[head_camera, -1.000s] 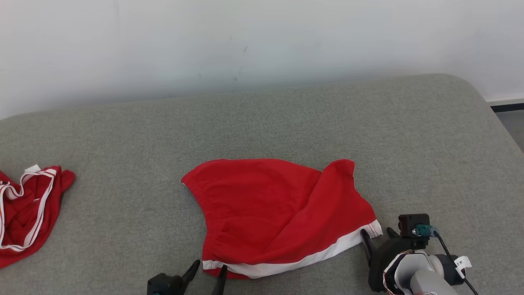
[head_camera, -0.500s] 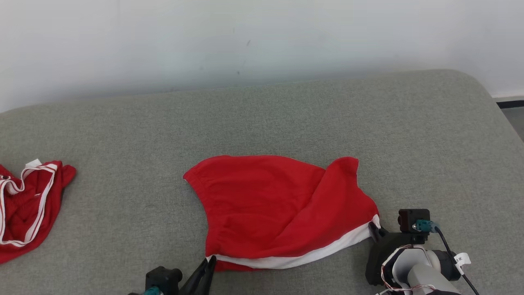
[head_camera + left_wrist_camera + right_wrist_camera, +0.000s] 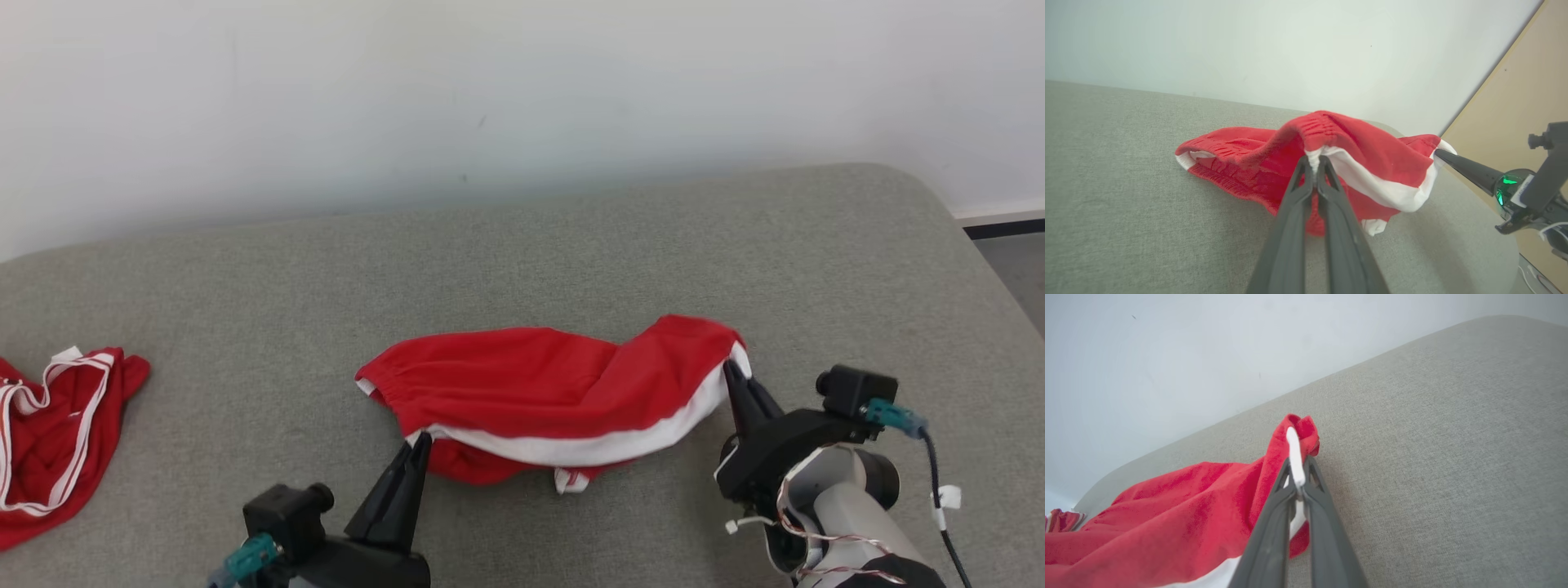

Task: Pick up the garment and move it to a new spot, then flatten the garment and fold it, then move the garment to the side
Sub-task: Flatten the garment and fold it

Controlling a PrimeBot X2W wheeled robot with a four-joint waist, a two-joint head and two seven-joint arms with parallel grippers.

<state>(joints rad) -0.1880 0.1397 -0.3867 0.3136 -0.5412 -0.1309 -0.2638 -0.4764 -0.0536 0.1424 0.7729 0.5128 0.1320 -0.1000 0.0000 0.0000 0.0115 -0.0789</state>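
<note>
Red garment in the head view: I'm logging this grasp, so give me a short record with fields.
garment: red garment, white hem band, on grey cushion
left claw: shut on the band's left end
right claw: shut on the band's right end
band: raised, sagging between the claws
other item: second red garment, far left

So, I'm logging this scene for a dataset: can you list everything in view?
shorts: one, red with a white hem band, middle of the mattress, hem held up at both ends
other garment: one, red with white trim, crumpled at the far left of the head view
mattress: one, grey fabric, under both garments
wall: one, white, behind the mattress
left hand: one, dark fingers, shut on the left hem corner of the shorts
right hand: one, dark fingers, shut on the right hem corner of the shorts
</note>
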